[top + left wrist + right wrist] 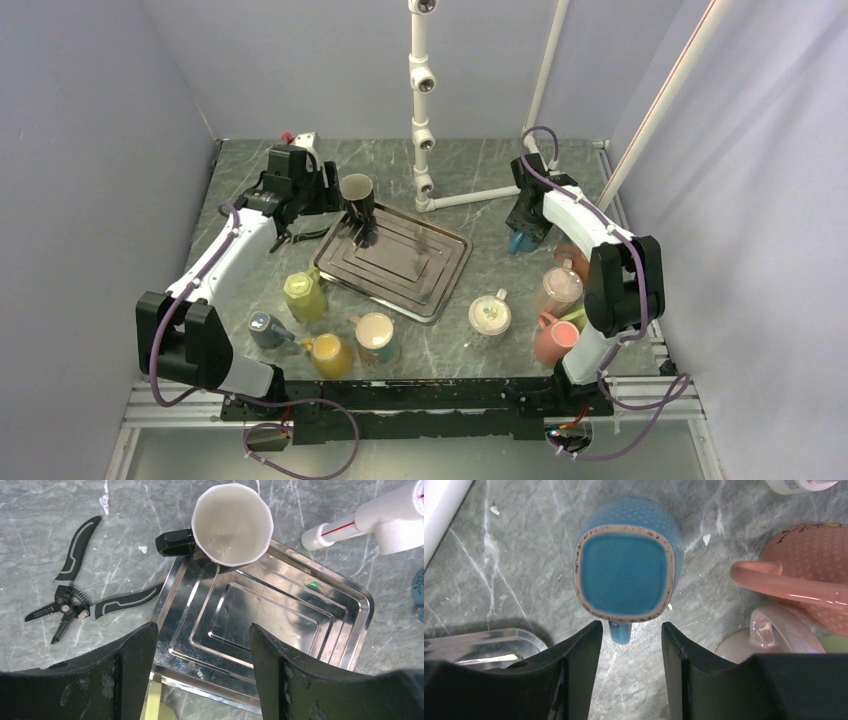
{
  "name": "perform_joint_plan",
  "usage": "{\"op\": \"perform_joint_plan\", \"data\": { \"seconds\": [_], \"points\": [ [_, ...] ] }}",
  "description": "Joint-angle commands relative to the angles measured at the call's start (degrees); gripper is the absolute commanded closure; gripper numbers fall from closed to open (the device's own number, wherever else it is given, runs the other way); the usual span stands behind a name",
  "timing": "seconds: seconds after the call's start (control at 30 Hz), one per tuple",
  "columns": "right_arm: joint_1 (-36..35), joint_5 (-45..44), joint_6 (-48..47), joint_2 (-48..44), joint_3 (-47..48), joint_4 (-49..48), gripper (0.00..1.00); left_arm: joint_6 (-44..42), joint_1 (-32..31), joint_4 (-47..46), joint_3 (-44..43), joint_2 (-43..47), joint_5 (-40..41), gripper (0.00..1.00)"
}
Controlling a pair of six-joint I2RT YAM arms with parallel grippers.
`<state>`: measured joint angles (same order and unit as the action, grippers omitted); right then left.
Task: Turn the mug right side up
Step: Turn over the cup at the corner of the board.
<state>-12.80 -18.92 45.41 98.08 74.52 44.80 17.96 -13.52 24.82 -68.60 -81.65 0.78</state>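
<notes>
Closest to the bases, low in the top view, I see a yellow mug among a cluster of cups, some too blurred to make out. Beyond them lies the steel tray.

Farther up on the right, the right gripper is about half open and holds nothing. The blue mug sits just past its fingertips, upside down, its flat speckled-edged base facing the lens. The mouth is hidden against the table, and only a stub of the handle shows between the fingers. I cannot tell whether the fingers touch it. A pink mug is cut off at the right edge of that frame. From above, the arm covers most of the blue mug.

Farther still, the left gripper gapes, empty. Past it a black mug stands mouth up at the tray's corner. Its rim hides its foot, but the top view shows that it stands on the tray. Wire strippers lie open at left, and a white pipe is cropped at upper right.
</notes>
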Motion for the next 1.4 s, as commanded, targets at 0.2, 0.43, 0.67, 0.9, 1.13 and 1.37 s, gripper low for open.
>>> {"op": "perform_joint_plan", "data": {
  "seconds": [0.2, 0.43, 0.67, 0.9, 1.13, 1.37],
  "points": [
    [0.09, -5.13, -0.51, 1.86, -0.94, -6.86, 0.57, 2.93, 0.16, 0.01, -1.98, 1.48, -4.37, 0.30],
    [0.23, -4.45, -1.11, 2.70, -2.05, -9.11, 0.65, 2.31, 0.16, 0.28, -2.35, 2.64, -4.22, 0.29],
    [0.16, -3.69, -2.36, 1.17, -4.28, -12.07, 1.00, 2.43, 0.25, 0.56, -2.41, 3.91, -4.65, 0.28],
    [0.22, -0.51, -3.16, -5.14, -6.74, -15.20, 1.00, 2.29, 0.25, -0.85, -2.82, 5.37, -12.98, 0.06],
    [0.28, 6.82, 1.39, -18.53, -12.52, -19.46, 1.00, 4.46, 0.25, -3.47, -2.70, 7.13, -18.07, 0.06],
    [0.16, 15.70, 10.24, -32.89, -23.24, -28.86, 1.00, 9.02, 0.25, -8.51, -1.93, 4.70, -28.94, 0.06]
  ]
}}
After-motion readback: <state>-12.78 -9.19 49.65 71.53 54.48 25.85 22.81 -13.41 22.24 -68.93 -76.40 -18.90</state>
